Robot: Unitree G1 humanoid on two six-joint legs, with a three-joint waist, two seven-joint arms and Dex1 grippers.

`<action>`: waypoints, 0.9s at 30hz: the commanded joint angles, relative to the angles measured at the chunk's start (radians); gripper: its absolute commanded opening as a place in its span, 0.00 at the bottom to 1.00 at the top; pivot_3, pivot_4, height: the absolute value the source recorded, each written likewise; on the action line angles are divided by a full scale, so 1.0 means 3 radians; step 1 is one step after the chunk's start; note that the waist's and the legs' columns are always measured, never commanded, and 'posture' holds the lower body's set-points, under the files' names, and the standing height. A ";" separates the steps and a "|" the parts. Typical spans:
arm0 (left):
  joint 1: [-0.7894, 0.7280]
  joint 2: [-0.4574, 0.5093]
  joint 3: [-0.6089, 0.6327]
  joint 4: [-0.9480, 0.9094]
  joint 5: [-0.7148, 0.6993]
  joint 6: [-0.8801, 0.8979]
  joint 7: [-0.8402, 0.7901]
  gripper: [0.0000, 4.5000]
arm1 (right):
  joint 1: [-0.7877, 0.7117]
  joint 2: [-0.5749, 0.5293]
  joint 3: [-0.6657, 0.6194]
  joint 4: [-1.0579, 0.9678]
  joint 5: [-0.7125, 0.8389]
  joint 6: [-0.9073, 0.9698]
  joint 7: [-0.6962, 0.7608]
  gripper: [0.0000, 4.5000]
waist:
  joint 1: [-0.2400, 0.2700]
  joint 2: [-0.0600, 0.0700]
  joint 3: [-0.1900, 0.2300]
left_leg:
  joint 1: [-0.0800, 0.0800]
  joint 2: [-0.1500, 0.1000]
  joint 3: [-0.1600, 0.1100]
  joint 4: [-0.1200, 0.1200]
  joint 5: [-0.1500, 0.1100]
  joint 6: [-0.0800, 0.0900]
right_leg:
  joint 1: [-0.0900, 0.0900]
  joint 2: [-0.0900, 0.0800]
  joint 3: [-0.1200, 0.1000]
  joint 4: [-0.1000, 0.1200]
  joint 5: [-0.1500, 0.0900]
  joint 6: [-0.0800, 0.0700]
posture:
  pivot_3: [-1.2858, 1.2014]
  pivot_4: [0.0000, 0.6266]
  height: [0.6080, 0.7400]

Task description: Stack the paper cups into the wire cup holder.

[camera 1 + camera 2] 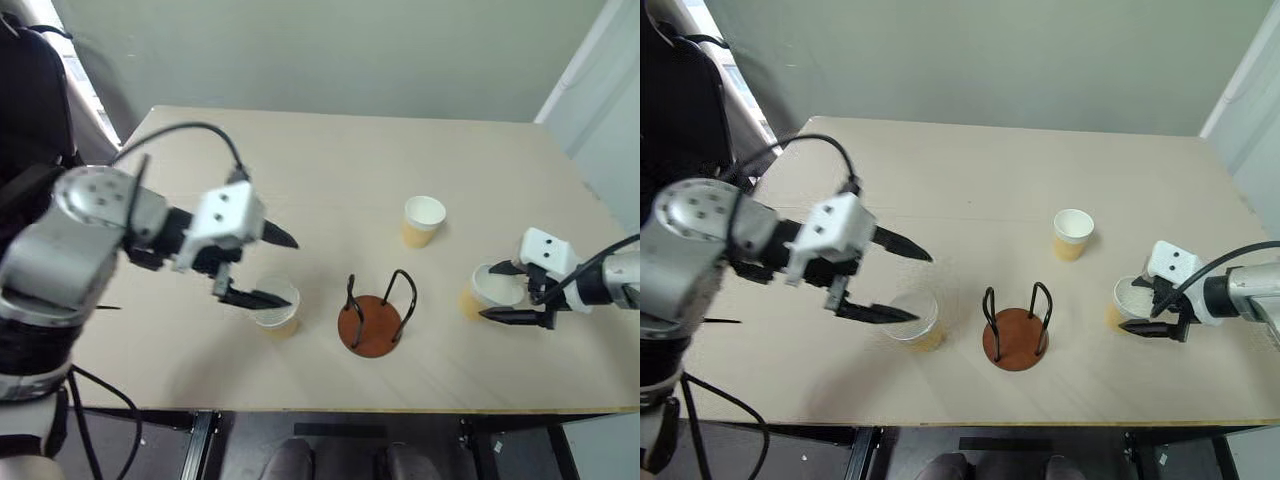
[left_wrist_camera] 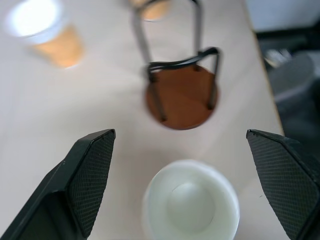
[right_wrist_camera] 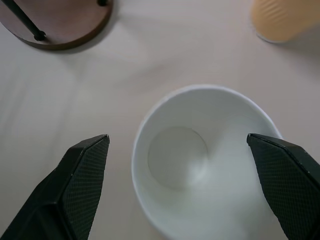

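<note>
Three paper cups stand upright on the table. One paper cup (image 1: 279,312) is left of the wire cup holder (image 1: 372,326). My left gripper (image 1: 268,268) hovers open just above and to the left of this cup, which also shows between its fingers (image 2: 190,206). A second cup (image 1: 490,291) stands right of the holder, and my right gripper (image 3: 176,136) is open with a finger on either side of it (image 3: 200,160). The third cup (image 1: 423,219) stands farther back, between the holder and the right cup. The holder, a reddish-brown disc (image 2: 182,97) with black wire loops, holds nothing.
The pale wooden table (image 1: 300,160) has open room across its back half. Its front edge runs just below the holder. A dark chair (image 1: 30,90) stands off the table's left side.
</note>
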 commanded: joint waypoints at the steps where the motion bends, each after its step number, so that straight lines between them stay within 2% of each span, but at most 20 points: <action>1: 0.0105 0.0144 0.0336 0.0017 -0.0179 0.0093 0.0029 1.00 | -0.0053 -0.0039 0.0066 -0.0040 -0.0086 -0.0045 0.0158 1.00 | 0.0002 0.0000 0.0000 | -0.0003 0.0000 0.0000 -0.0001 0.0000 0.0000 | -0.0002 0.0000 0.0000 -0.0001 0.0000 0.0000 | 0.52 0.24 1.00; 2: 0.0154 0.0187 0.0404 0.0022 -0.0212 0.0108 0.0030 1.00 | -0.0033 -0.0064 0.0107 -0.0074 -0.0102 -0.0035 0.0217 1.00 | 0.0003 0.0000 0.0000 | -0.0003 0.0000 -0.0001 -0.0002 0.0000 0.0000 | -0.0002 0.0000 0.0000 -0.0003 0.0000 0.0000 | 0.52 0.24 1.00; 6: 0.0237 0.0347 0.0605 0.0026 -0.0346 0.0231 0.0077 1.00 | -0.0067 -0.0018 0.0179 -0.0059 -0.0201 -0.0082 0.0272 0.81 | 0.0003 -0.0001 0.0000 | -0.0015 0.0000 -0.0002 -0.0003 0.0001 -0.0001 | -0.0013 0.0000 -0.0002 -0.0008 0.0000 -0.0001 | 0.52 0.24 1.00; 7: 0.0265 0.0382 0.0633 0.0029 -0.0355 0.0229 0.0086 1.00 | -0.0098 -0.0001 0.0193 -0.0047 -0.0223 -0.0090 0.0277 0.71 | 0.0002 -0.0001 0.0000 | -0.0019 0.0000 -0.0002 -0.0003 0.0001 -0.0002 | -0.0017 -0.0001 -0.0001 -0.0007 0.0000 -0.0001 | 0.52 0.24 1.00; 8: 0.0290 0.0403 0.0653 0.0034 -0.0367 0.0225 0.0099 1.00 | -0.0131 0.0004 0.0213 -0.0045 -0.0264 -0.0108 0.0282 0.66 | 0.0000 0.0000 0.0000 | -0.0020 0.0000 -0.0002 -0.0002 0.0002 -0.0003 | -0.0019 -0.0001 -0.0001 -0.0006 0.0001 -0.0001 | 0.52 0.24 1.00; 9: 0.0306 0.0414 0.0664 0.0037 -0.0379 0.0224 0.0114 1.00 | -0.0159 0.0007 0.0226 -0.0053 -0.0291 -0.0113 0.0290 0.54 | -0.0001 -0.0001 0.0000 | -0.0020 0.0000 -0.0002 -0.0002 0.0002 -0.0004 | -0.0020 -0.0001 -0.0001 -0.0003 0.0001 -0.0001 | 0.52 0.24 1.00; 12: 0.0335 0.0410 0.0656 -0.0002 -0.0430 0.0229 0.0171 1.00 | -0.0206 -0.0027 0.0194 -0.0191 -0.0230 -0.0060 0.0407 0.28 | 0.0000 -0.0001 0.0000 | -0.0019 0.0000 -0.0002 -0.0002 0.0006 -0.0007 | -0.0023 -0.0001 -0.0001 0.0003 0.0001 -0.0002 | 0.52 0.24 1.00; 15: 0.0304 0.0377 0.0626 -0.0068 -0.0526 0.0278 0.0238 1.00 | -0.0248 -0.0125 0.0107 -0.0338 -0.0191 -0.0009 0.0504 0.05 | -0.0001 -0.0001 0.0000 | -0.0020 0.0001 -0.0003 -0.0001 0.0008 -0.0010 | -0.0026 0.0000 -0.0002 0.0005 0.0002 -0.0003 | 0.52 0.24 1.00; 16: 0.0288 0.0383 0.0624 -0.0075 -0.0546 0.0289 0.0250 1.00 | -0.0284 -0.0198 0.0035 -0.0396 -0.0155 0.0008 0.0563 0.01 | -0.0001 -0.0001 0.0000 | -0.0020 0.0000 -0.0003 -0.0001 0.0008 -0.0009 | -0.0026 -0.0001 -0.0001 0.0006 0.0002 -0.0004 | 0.52 0.24 1.00; 20: 0.0289 0.0457 0.0619 -0.0002 -0.0532 0.0260 0.0264 1.00 | -0.0874 -0.0434 -0.0395 -0.0540 0.0326 0.0216 0.0851 0.01 | -0.0008 0.0005 0.0003 | -0.0027 0.0000 0.0001 -0.0001 0.0009 -0.0011 | -0.0036 -0.0001 0.0001 0.0009 0.0002 -0.0004 | 0.52 0.24 1.00; 24: 0.0292 0.0447 0.0514 0.0040 -0.0472 0.0205 0.0272 1.00 | -0.1857 -0.0046 -0.0365 -0.0676 0.0950 0.0424 0.0933 0.01 | -0.0045 0.0002 0.0000 | -0.0026 0.0004 0.0001 -0.0013 0.0013 -0.0017 | -0.0043 0.0008 0.0002 0.0009 -0.0003 -0.0011 | 0.52 0.24 1.00; 27: 0.0227 0.0397 0.0334 0.0080 -0.0388 0.0141 0.0266 1.00 | -0.2307 0.0373 -0.0034 -0.0733 0.1008 0.0468 0.0931 0.01 | -0.0071 -0.0006 -0.0003 | -0.0023 0.0012 -0.0008 -0.0011 0.0014 -0.0021 | -0.0042 0.0016 -0.0003 0.0004 -0.0007 -0.0020 | 0.52 0.24 1.00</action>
